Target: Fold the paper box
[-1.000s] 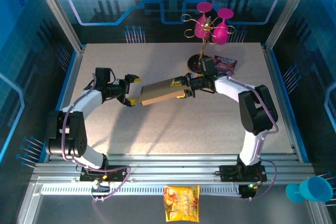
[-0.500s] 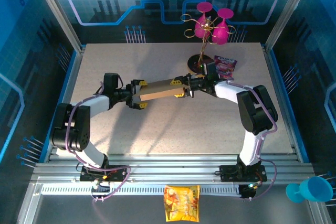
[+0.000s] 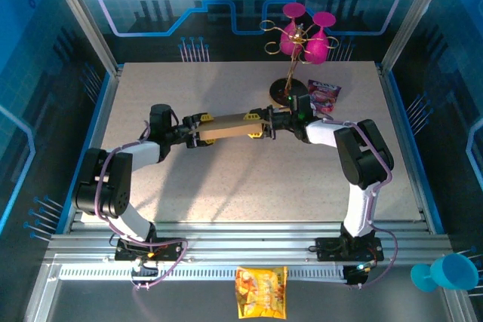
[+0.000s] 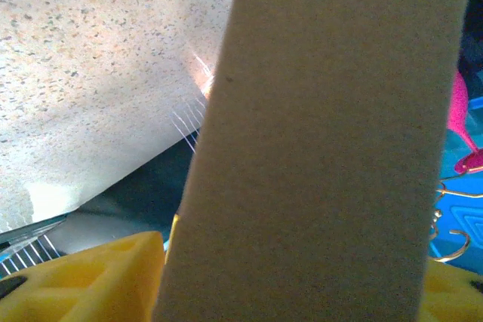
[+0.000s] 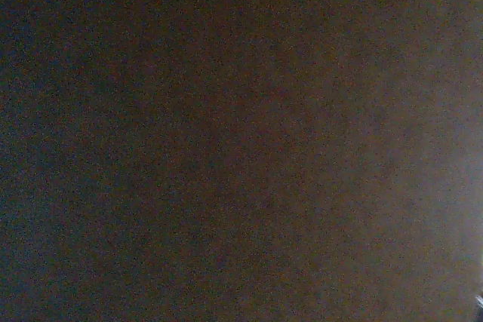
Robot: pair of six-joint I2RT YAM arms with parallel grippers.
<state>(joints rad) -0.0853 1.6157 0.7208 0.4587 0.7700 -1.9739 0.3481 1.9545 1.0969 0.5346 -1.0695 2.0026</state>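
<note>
Both hands meet over the middle of the bench (image 3: pixel 189 201). The paper box (image 3: pixel 226 127) lies level between them, a plain brown slab running left to right, its shadow on the bench below.

My right hand (image 3: pixel 259 124) grips the box's right end. The right wrist camera gives dark cardboard, nothing more.

My left hand (image 3: pixel 198 130) straddles the box's left end. From the left wrist, the box (image 4: pixel 324 156) rises between my yellow fingers (image 4: pixel 90 280), hard against the near one. I cannot tell whether they pinch it.

A stand of pink glasses (image 3: pixel 303 35) rises behind the right hand, a purple packet (image 3: pixel 324 94) beside it.
</note>
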